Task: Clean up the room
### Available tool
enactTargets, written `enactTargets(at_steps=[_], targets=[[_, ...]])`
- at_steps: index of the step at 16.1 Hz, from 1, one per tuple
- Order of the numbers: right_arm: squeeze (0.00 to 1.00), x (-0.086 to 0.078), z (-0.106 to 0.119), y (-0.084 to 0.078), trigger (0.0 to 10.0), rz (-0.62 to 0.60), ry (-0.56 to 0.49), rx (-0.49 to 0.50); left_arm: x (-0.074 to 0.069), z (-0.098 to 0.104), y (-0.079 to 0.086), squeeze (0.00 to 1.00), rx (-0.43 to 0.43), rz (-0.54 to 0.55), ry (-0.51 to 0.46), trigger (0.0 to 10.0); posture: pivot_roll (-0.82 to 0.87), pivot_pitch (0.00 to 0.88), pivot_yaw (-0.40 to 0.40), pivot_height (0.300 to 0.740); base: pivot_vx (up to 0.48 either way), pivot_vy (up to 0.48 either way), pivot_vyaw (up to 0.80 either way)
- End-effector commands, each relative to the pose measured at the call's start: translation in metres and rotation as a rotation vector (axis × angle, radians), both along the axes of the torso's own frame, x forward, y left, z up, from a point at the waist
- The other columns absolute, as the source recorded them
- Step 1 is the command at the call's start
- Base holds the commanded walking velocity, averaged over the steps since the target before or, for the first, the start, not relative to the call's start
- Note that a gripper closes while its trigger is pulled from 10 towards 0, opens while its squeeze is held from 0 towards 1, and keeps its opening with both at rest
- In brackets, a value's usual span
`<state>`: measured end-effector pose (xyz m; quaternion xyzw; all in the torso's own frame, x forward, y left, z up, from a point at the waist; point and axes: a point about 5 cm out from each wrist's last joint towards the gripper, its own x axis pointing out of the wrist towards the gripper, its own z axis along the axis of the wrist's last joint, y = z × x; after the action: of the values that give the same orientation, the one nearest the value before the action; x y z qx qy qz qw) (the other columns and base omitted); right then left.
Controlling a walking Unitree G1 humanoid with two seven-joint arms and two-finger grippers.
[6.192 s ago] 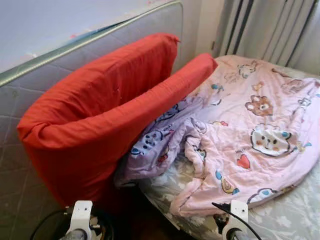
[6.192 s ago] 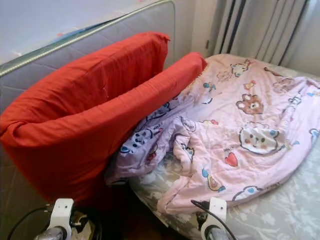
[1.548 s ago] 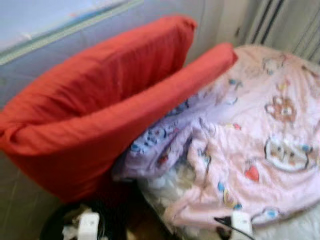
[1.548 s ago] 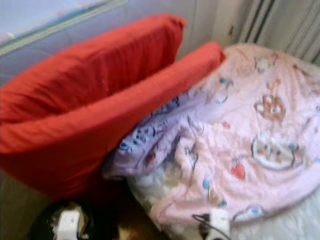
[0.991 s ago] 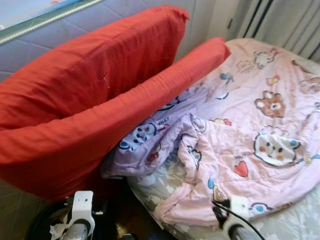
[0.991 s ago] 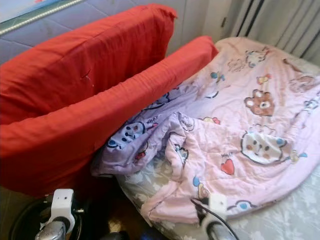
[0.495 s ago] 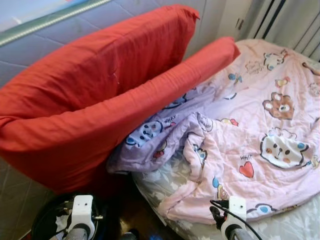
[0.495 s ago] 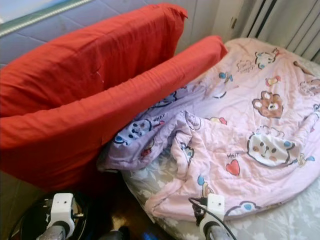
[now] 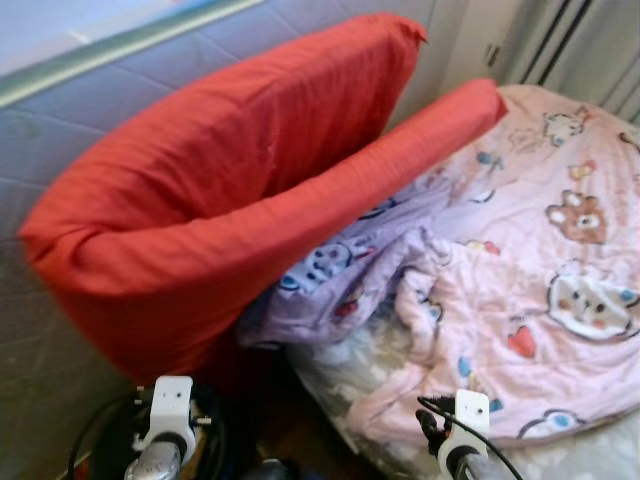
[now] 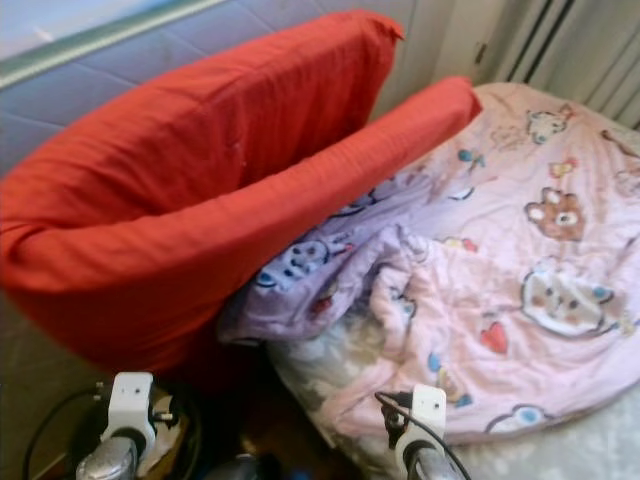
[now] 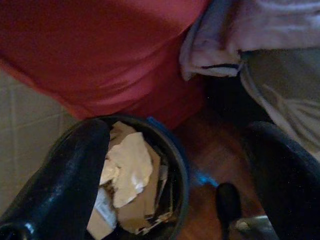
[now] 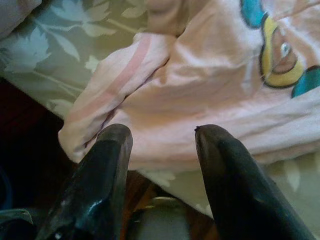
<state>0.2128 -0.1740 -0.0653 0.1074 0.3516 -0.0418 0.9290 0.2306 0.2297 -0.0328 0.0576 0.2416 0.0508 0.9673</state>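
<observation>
The head camera has swung slightly left over the last half second while the red folded mattress (image 9: 230,190) keeps its place beside the bed and the rumpled pink cartoon quilt (image 9: 540,290) its place on it, so by the look of it the tidying has not begun. The left wrist view reveals a dark waste bin (image 11: 177,165) of crumpled paper (image 11: 127,170) on the floor below the spread left gripper (image 11: 180,165). The right wrist view sets the right gripper (image 12: 162,137), fingers parted and empty, just above the quilt's hem.
</observation>
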Motion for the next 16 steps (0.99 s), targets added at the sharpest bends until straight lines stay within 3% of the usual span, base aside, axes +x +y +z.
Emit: enactTargets(at_steps=[1,6,13,16], targets=[[0.0,-0.011,-0.006,-0.007,10.0,-0.03,0.039,-0.004,-0.011,-0.009,-0.005,0.0,0.004,-0.017,0.047,10.0,0.16,0.198,-0.023,0.74,0.0,0.0,0.0],[0.0,0.001,0.001,-0.009,10.0,-0.058,-0.001,0.003,-0.008,-0.006,-0.004,0.0,-0.006,-0.017,0.015,10.0,0.17,0.203,-0.022,0.74,0.0,0.0,0.0],[0.0,0.002,0.003,-0.011,10.0,-0.077,-0.012,0.004,-0.005,-0.005,-0.009,0.0,-0.002,-0.038,0.012,10.0,0.16,0.223,-0.021,0.74,0.0,0.0,0.0],[0.0,0.016,0.013,-0.023,10.0,-0.222,-0.07,0.051,0.004,0.003,-0.01,0.0,0.008,-0.051,-0.037,10.0,0.17,0.231,-0.021,0.74,0.0,0.0,0.0]])
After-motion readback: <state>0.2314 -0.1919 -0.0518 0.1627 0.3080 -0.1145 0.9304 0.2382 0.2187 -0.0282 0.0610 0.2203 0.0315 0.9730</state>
